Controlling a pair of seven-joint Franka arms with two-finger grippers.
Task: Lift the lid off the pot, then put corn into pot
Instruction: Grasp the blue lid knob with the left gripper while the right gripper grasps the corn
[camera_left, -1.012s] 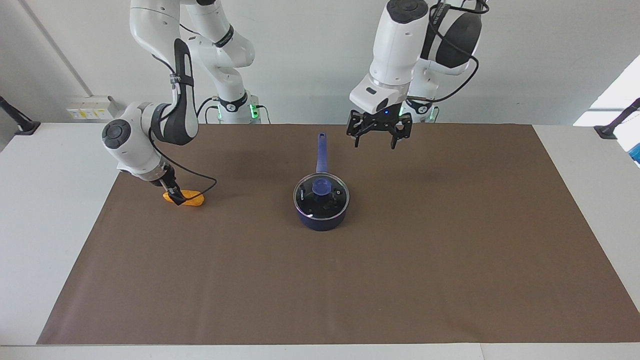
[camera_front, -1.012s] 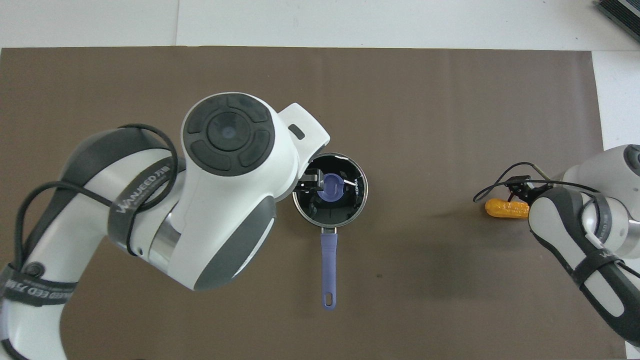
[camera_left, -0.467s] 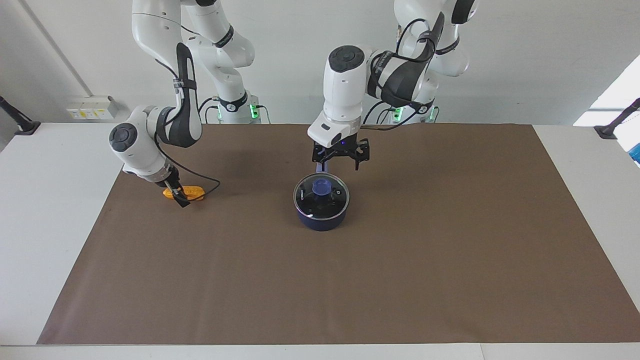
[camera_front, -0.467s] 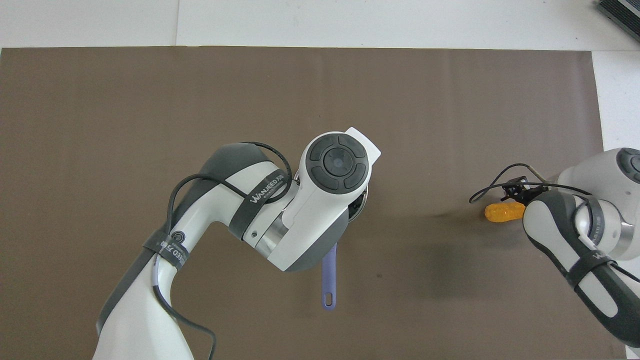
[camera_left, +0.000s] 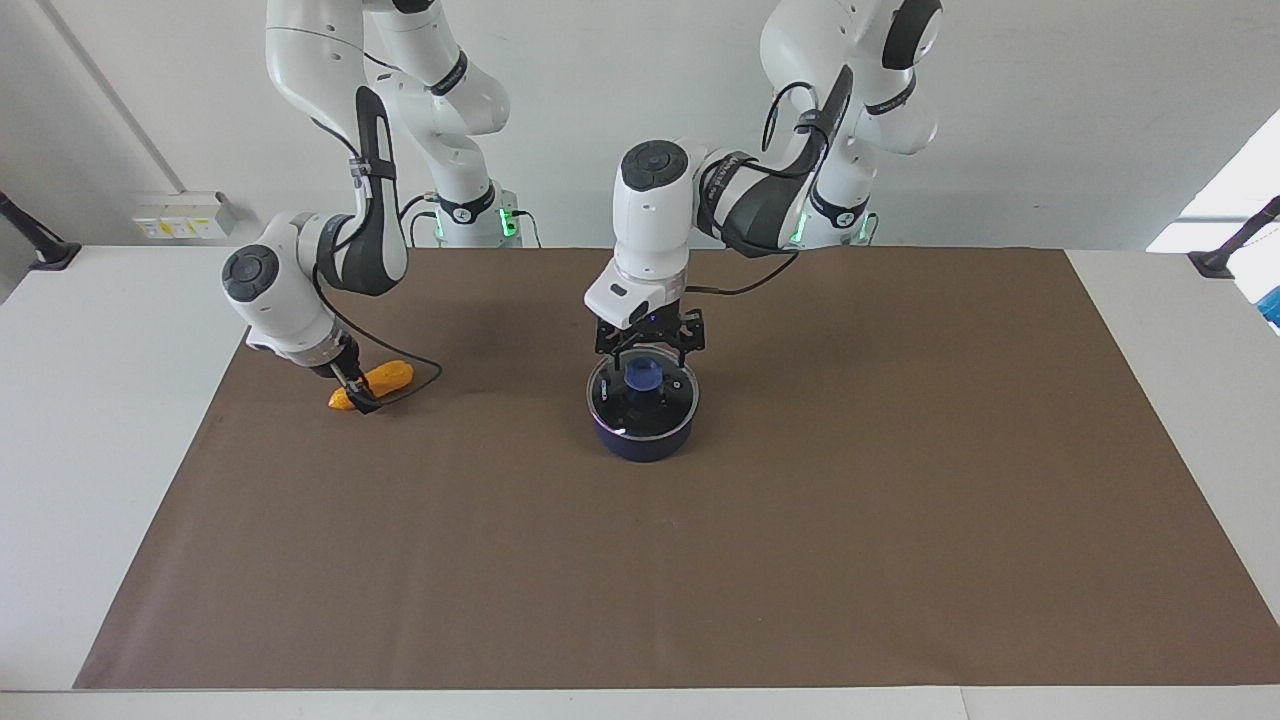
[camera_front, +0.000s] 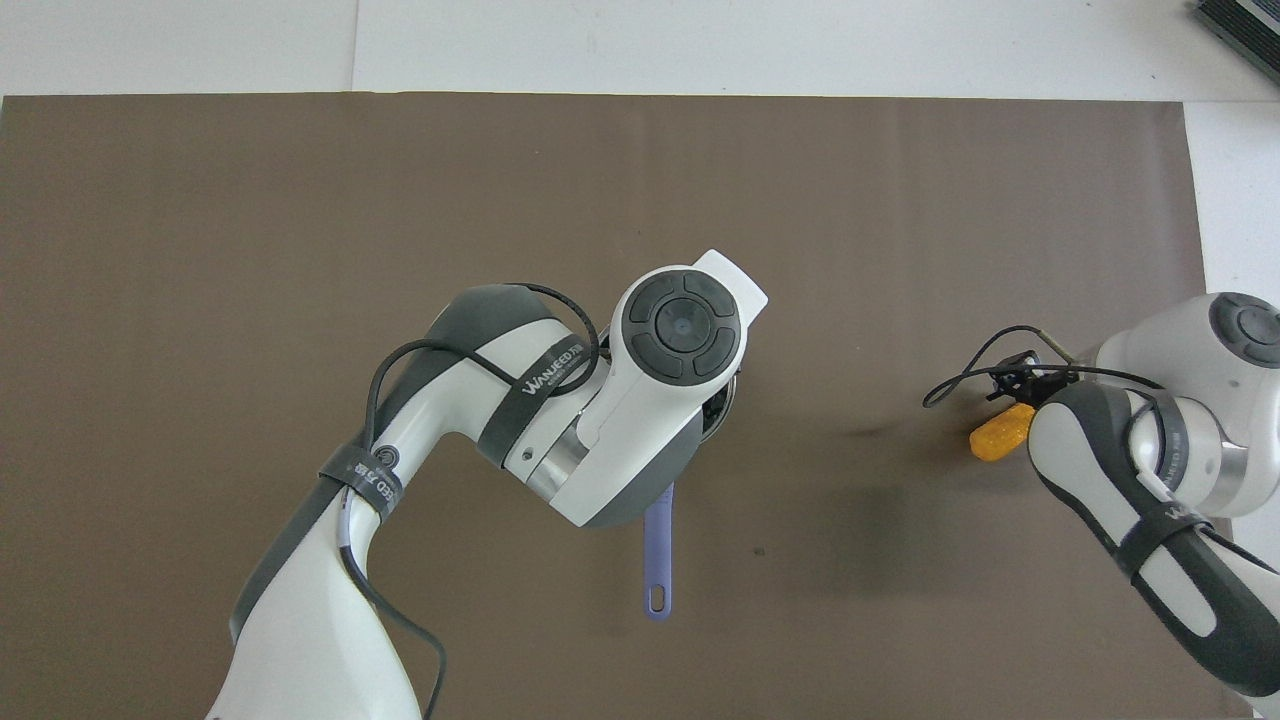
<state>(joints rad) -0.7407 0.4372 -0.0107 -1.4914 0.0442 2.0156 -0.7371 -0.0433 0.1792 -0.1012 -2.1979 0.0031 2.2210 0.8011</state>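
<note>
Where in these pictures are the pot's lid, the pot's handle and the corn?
lid (camera_left: 668, 402): facing view, on the glass beside the knob.
pot's handle (camera_front: 658, 555): overhead view, middle of the blue handle.
corn (camera_left: 392, 375): facing view, on its raised end.

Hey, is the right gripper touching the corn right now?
Touching. In the facing view the right gripper is closing on the corn, which is tilted with one end raised.

Illumination bright and even, diffuse from above. Soft shadows lie on the brown mat (camera_left: 800, 520) beneath both arms. Small glare spot on the lid (camera_left: 641, 392) glass. Daylight patch overexposed on the wall at the left arm's end. Focus sharp throughout.
</note>
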